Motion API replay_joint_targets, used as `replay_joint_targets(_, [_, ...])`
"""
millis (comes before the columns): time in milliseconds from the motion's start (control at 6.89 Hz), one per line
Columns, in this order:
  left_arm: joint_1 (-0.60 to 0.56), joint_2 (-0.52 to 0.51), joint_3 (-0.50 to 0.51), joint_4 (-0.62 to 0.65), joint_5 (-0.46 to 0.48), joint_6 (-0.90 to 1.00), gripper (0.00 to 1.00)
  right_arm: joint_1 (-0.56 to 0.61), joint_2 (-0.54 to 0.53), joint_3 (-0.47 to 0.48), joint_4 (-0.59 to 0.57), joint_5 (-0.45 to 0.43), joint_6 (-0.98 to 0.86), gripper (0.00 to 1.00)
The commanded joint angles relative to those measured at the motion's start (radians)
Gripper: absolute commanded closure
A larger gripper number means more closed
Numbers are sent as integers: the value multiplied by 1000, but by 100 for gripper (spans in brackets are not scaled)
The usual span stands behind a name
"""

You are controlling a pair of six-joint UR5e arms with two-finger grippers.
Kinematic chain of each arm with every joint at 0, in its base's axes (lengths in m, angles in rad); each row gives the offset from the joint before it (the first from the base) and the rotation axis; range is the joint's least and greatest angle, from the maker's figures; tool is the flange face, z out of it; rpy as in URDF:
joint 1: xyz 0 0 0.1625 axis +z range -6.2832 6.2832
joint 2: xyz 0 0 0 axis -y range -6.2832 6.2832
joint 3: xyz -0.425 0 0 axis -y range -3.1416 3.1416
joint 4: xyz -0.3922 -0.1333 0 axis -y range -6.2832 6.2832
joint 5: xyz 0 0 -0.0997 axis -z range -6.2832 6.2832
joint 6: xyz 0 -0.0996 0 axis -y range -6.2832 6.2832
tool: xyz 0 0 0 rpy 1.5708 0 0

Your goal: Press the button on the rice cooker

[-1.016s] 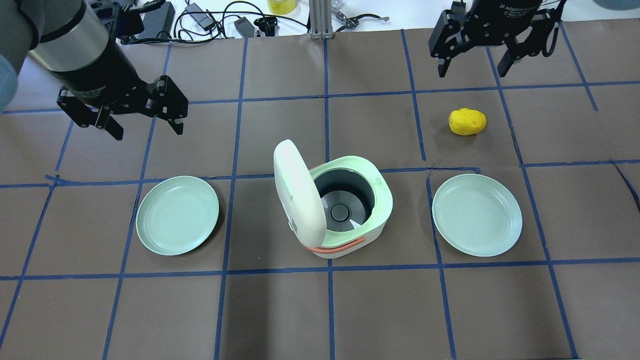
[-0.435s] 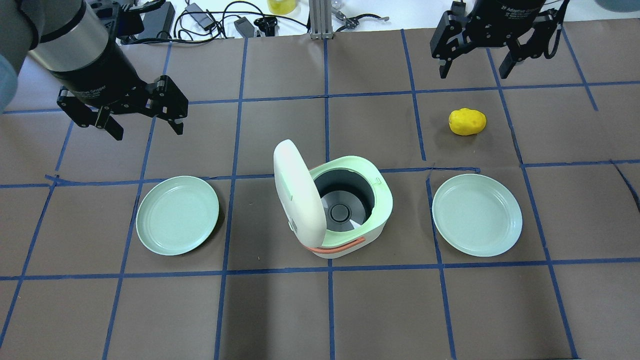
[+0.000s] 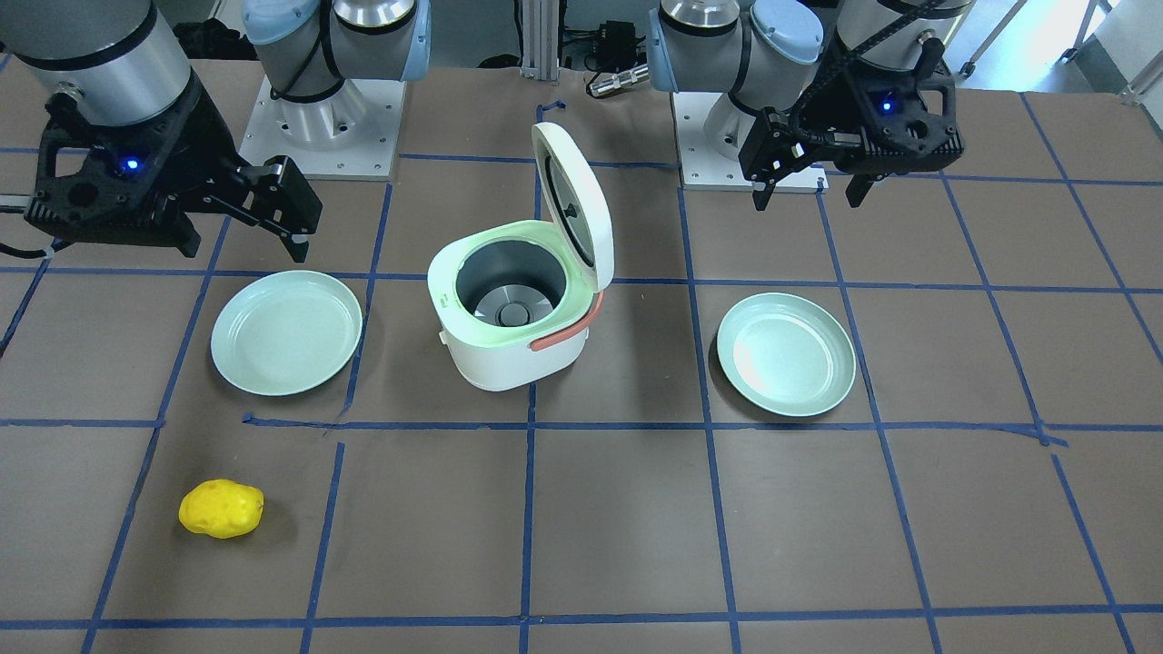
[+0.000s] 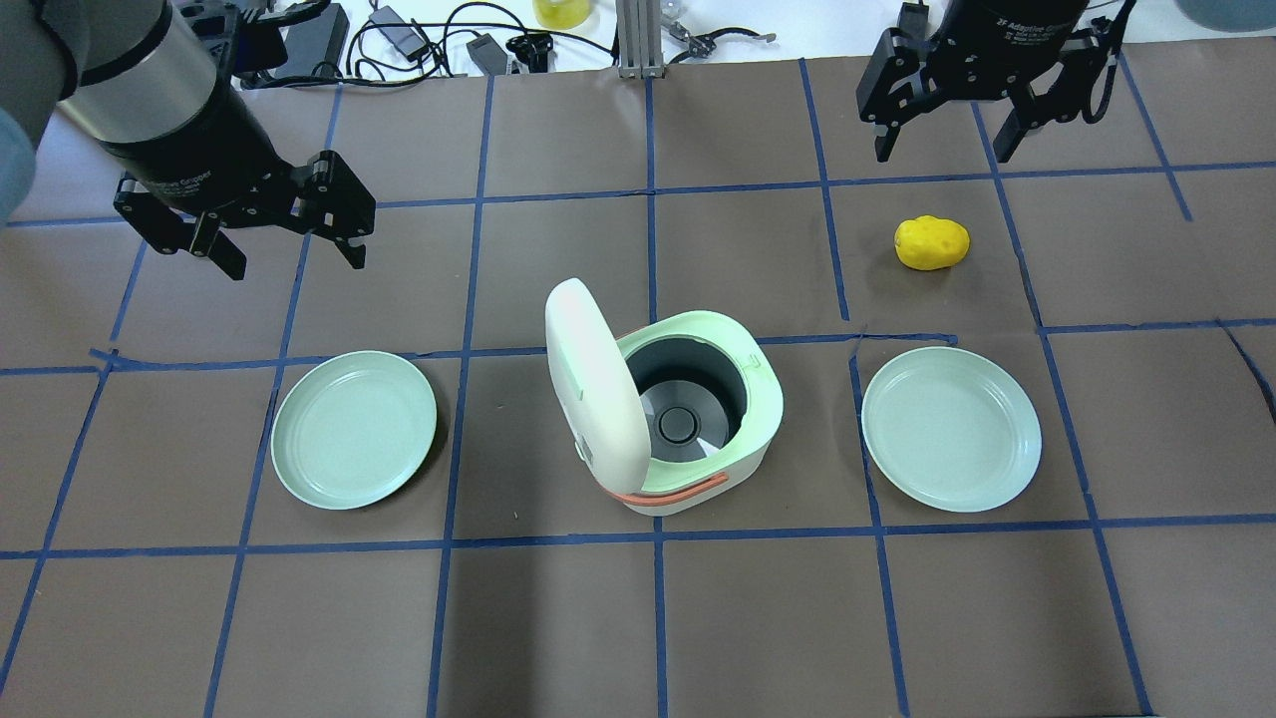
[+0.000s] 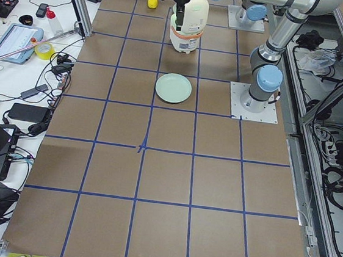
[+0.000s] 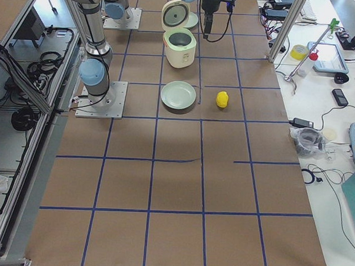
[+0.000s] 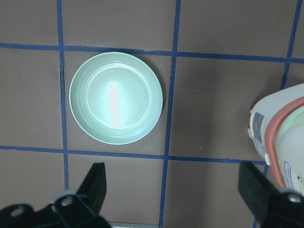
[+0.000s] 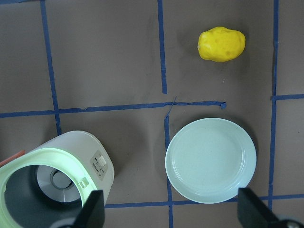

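Observation:
The white and pale-green rice cooker (image 4: 743,449) stands mid-table with its lid (image 4: 588,384) swung up and open, and the inner pot empty. Its front panel with small buttons (image 8: 98,165) shows in the right wrist view. The cooker also shows in the front view (image 3: 509,354). My left gripper (image 4: 296,261) hangs open and empty above the table, behind the left plate and apart from the cooker. My right gripper (image 4: 942,152) hangs open and empty at the far right, behind the yellow potato. Neither touches anything.
A pale-green plate (image 4: 354,429) lies left of the cooker and another (image 4: 950,429) lies right of it. A yellow potato (image 4: 932,242) lies beyond the right plate. Cables and tools lie along the far table edge (image 4: 419,40).
My right gripper has shifted very slightly toward the near table edge. The left gripper, cooker, plates and potato have not moved.

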Motion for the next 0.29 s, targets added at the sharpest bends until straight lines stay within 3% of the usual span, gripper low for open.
replay_joint_targets(0, [0,1,0,0,0,0,0,-2,0,1,2,-4,-1,0])
replay_joint_targets(145, [0,1,0,0,0,0,0,-2,0,1,1,-4,-1,0])
